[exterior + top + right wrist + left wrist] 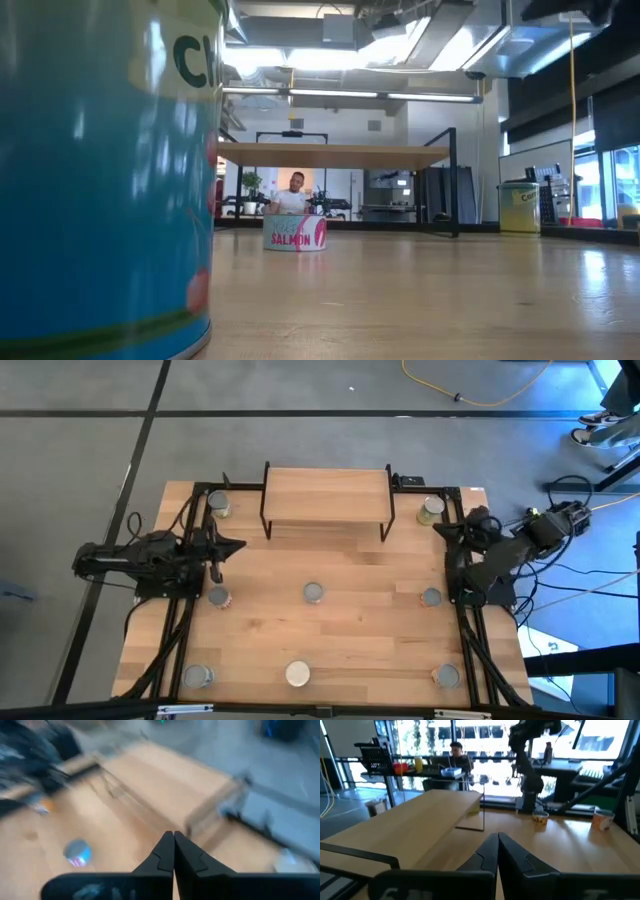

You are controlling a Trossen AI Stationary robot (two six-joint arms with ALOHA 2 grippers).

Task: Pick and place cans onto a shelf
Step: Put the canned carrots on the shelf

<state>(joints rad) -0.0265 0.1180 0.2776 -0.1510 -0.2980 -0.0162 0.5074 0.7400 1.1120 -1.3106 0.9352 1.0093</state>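
Observation:
The shelf (327, 495), a low rack with a light-wood top and black legs, stands at the table's far middle. Eight small cans stand upright on the tabletop: two beside the shelf (219, 505) (431, 510), three in a middle row (218, 597) (313, 593) (431, 597), three along the near edge (198, 676) (298, 674) (446, 676). My left gripper (240, 545) is shut and empty, left of the shelf's near corner. My right gripper (441, 528) is shut and empty, just near of the far right can. Both shut finger pairs show in the wrist views (497, 845) (173, 840).
Black rails (185, 590) (462, 610) run along the table's left and right sides. In the low view a blue can (100, 170) fills the left, with a pink "salmon" can (295, 232) farther off. A person (293, 195) sits in the room beyond the table.

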